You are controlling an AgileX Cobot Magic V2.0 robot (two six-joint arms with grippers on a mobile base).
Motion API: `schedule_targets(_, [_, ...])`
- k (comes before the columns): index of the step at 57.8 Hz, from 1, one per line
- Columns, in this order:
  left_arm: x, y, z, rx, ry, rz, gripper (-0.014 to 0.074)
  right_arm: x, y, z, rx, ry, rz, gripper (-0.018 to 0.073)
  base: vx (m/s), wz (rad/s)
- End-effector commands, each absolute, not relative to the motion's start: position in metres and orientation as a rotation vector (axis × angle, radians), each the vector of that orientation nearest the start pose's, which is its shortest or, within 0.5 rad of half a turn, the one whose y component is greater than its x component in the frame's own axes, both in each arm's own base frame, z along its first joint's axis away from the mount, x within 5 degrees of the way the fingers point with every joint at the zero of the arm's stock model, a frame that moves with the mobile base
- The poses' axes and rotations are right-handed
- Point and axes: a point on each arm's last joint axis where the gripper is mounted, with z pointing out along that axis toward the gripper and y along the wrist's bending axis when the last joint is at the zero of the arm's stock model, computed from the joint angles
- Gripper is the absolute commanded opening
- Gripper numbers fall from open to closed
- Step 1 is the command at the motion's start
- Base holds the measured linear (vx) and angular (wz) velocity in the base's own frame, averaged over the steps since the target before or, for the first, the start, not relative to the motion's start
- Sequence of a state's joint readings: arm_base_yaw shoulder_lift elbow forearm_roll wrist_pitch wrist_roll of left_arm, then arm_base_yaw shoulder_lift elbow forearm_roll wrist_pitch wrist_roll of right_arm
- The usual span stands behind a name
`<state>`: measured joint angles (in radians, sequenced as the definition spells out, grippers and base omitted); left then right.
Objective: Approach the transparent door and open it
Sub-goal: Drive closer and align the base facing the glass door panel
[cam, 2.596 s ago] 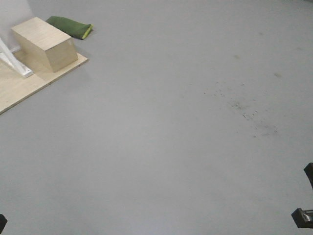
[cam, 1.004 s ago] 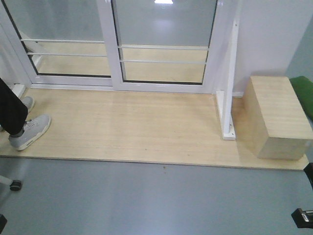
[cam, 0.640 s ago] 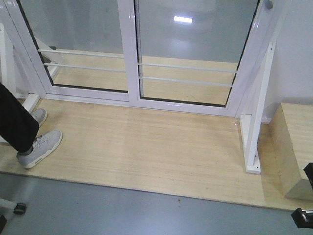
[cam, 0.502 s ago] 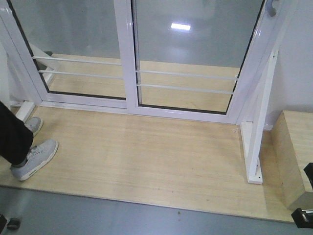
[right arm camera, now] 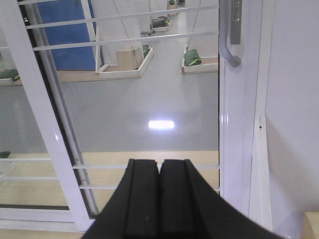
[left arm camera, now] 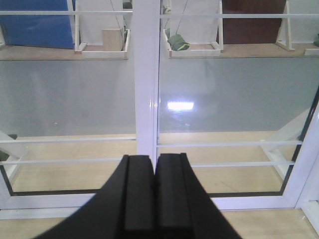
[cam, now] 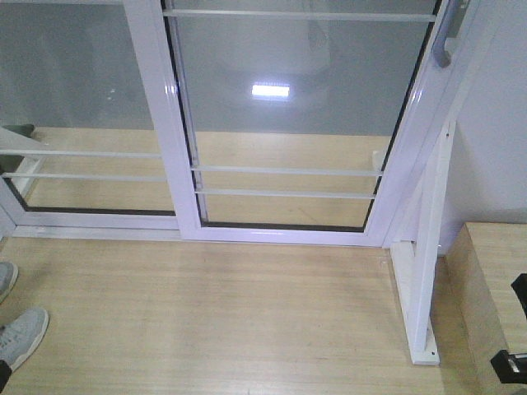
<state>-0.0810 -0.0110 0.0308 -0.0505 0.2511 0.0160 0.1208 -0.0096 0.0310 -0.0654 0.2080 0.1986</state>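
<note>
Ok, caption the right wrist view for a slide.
Closed right end effector faces the transparent door, its grey pull handle high on the right stile.

The transparent door (cam: 288,123) was clear, smooth glass in a shiny white frame. Its handle (right arm camera: 230,59) was grey metal with a soft shine. The glass panel (cam: 74,82) beside it had the same shiny white frame. The floor board (cam: 247,321) was pale, smooth wood with fine lines in it. The box (cam: 494,280) was pale wood too. The shoe (cam: 20,337) looked like grey cloth. The left gripper (left arm camera: 155,164) and right gripper (right arm camera: 159,167) were black and dull. The grey floor (right arm camera: 149,99) behind the glass was shiny.
</note>
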Motion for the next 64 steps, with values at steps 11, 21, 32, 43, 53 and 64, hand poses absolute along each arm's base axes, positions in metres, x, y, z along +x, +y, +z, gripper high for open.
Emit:
schedule_targets(11, [0.056,-0.0054,0.1849,0.036,1.683,-0.103,0.0003,0.0555,0.0057,0.1923,0.011,1.616,0.177,-0.0004,0.38,-0.12])
schedule_targets(21, [0.056,-0.0054,0.1849,0.036,1.683,-0.103,0.0003,0.0555,0.0057,0.1923,0.011,1.616,0.177,-0.0004,0.32,-0.06])
schedule_targets(32, [0.056,-0.0054,0.1849,0.036,1.683,-0.103,0.0003,0.0555,0.0057,0.1923,0.011,1.616,0.177,-0.0004,0.24,-0.06])
schedule_targets(43, [0.056,-0.0054,0.1849,0.036,1.683,-0.103,0.0003,0.0555,0.0057,0.1923,0.011,1.616,0.177,-0.0004,0.18,-0.05])
schedule_targets(53, [0.056,-0.0054,0.1849,0.036,1.683,-0.103,0.0003,0.0555,0.0056,0.1917,0.012,1.622,0.177,-0.0004,0.12,-0.02])
schedule_targets(64, [0.056,-0.0054,0.1849,0.036,1.683,-0.103,0.0003,0.0555,0.0056,0.1918,0.012,1.621,0.177,-0.0004,0.09,-0.03])
